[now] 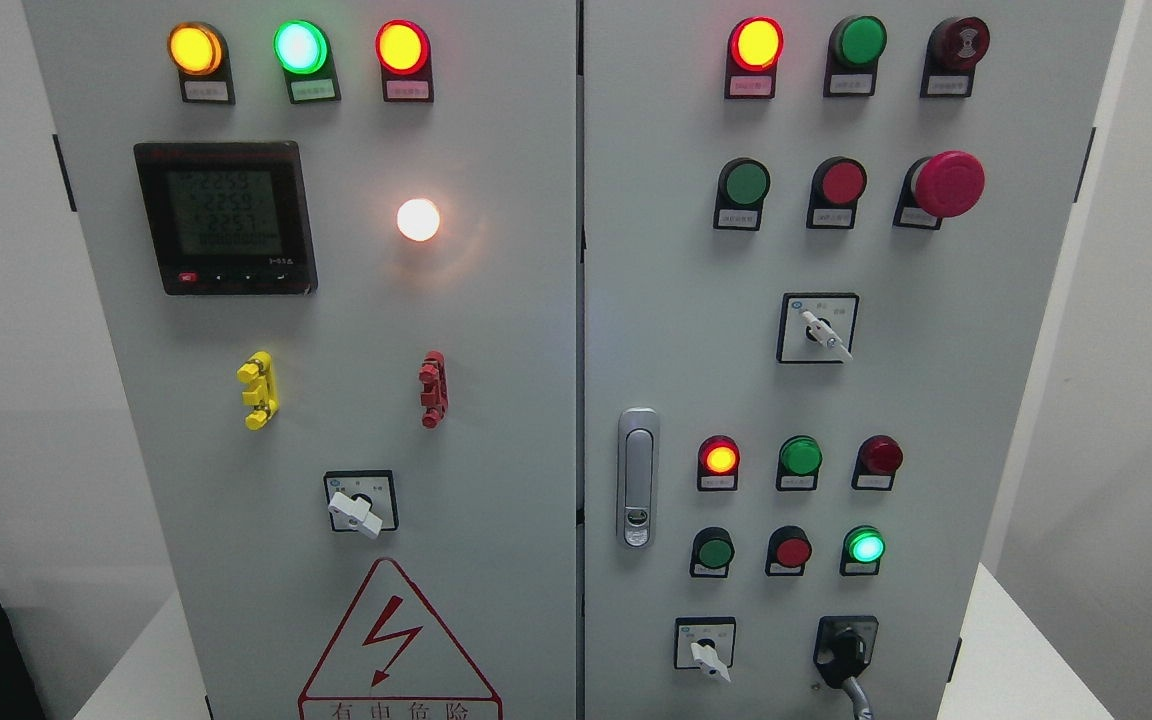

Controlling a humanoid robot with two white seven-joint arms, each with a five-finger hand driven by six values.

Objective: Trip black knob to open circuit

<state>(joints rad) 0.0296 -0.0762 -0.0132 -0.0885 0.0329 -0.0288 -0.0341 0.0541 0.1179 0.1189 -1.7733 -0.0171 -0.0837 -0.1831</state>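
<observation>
The black knob (845, 652) sits at the lower right of the right cabinet door (986, 400), on a black square plate. Its dark handle points down and to the right, toward the picture's bottom edge. No robot hand or arm shows anywhere in the head view.
Three white rotary selector switches (355, 508), (707, 655), (822, 332) are on the doors. A red mushroom stop button (947, 184) and rows of lit and unlit lamps fill the right door. A silver door latch (638, 477) is by the seam. A meter (225, 217) is at upper left.
</observation>
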